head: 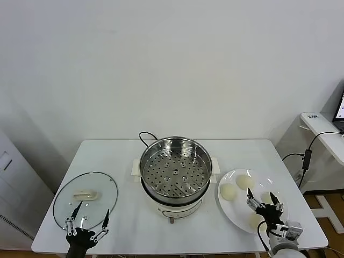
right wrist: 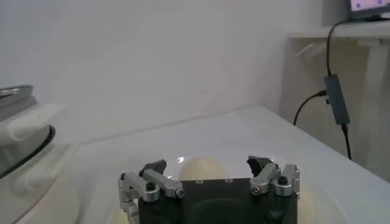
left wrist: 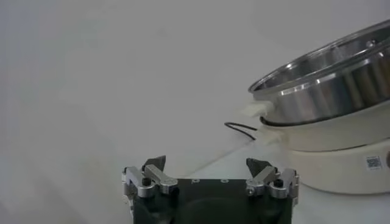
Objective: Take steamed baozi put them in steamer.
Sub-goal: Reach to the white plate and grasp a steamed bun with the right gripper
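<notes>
The steamer [head: 175, 172] is a shiny steel pot with an empty perforated tray on a white base, mid-table. It also shows in the left wrist view [left wrist: 329, 85]. Cream-white baozi lie on a white plate [head: 235, 210] to its right: two at the far side [head: 228, 191] [head: 245, 181], others partly hidden under my right gripper [head: 262, 201]. That gripper is open and low over the plate, with one baozi [right wrist: 201, 171] just ahead between its fingers. My left gripper [head: 86, 221] is open and empty at the front left.
A round glass lid [head: 102, 188] with a white handle lies flat under my left gripper. A black cord [head: 144, 137] runs behind the steamer. The white table [head: 123, 156] ends close to both grippers. A side desk [head: 322, 129] stands at the right.
</notes>
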You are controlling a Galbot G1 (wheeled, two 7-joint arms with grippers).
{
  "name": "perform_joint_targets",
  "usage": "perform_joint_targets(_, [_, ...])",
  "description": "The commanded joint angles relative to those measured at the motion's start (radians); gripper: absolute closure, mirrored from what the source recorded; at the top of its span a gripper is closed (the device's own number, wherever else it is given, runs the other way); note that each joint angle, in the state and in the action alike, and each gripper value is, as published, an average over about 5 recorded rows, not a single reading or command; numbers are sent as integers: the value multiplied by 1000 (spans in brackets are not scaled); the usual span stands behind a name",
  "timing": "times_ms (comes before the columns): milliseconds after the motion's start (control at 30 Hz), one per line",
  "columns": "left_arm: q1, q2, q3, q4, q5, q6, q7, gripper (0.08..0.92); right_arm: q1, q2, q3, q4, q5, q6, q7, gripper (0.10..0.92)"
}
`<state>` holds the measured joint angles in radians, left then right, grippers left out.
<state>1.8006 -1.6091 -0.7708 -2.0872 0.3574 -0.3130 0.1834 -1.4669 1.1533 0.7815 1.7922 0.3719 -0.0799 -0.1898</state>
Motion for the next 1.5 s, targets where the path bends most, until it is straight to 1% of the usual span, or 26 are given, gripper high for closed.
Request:
perform_joint_targets(33, [-6,-32,-15,15,-19,-4,-4,177,94,-352,80,-142,-191,149,-509,203])
perform_joint_targets(67, [-7,-32,-15,16,-19,-4,-4,177,120,-377,80,-159,-214,161,-554,203])
perform_joint_targets(200, [-16,-31,-14,19,-23,-3,-5,177,297,-554,43,-281,-360,223,-853,203])
perform_joint_targets(267, [-22,-29,-11,19,-23,0,-5,177,348,-617,11,-313,-420,229,-957,203])
perform_joint_targets(400, [-34,-28,-7,23,-24,6,-5,177,484,-694,-102,-335,-538,208,-1092,203])
perform_joint_targets(500, [-45,-30,-7,28,-24,9,-6,177,662,-709,-280,-368,-592,187,-1151,203])
perform_joint_targets(733, [-62,-28,-4,26,-22,26,-5,177,1052,-657,-708,-486,-661,137,-1178,203])
perform_joint_targets(867, [-70,-28,-5,26,-21,35,-4,177,1153,-576,-855,-572,-695,129,-1165,203])
perform_joint_targets(967, [-75,-28,-7,25,-22,41,-4,177,1170,-503,-896,-616,-735,135,-1147,203])
perform_joint_targets(1200, [-80,-25,-15,23,-23,54,-4,177,1171,-372,-934,-715,-764,150,-1104,203])
perform_joint_targets(1500, [-85,-21,-25,28,-24,61,-4,177,1175,-294,-938,-811,-848,171,-1074,203])
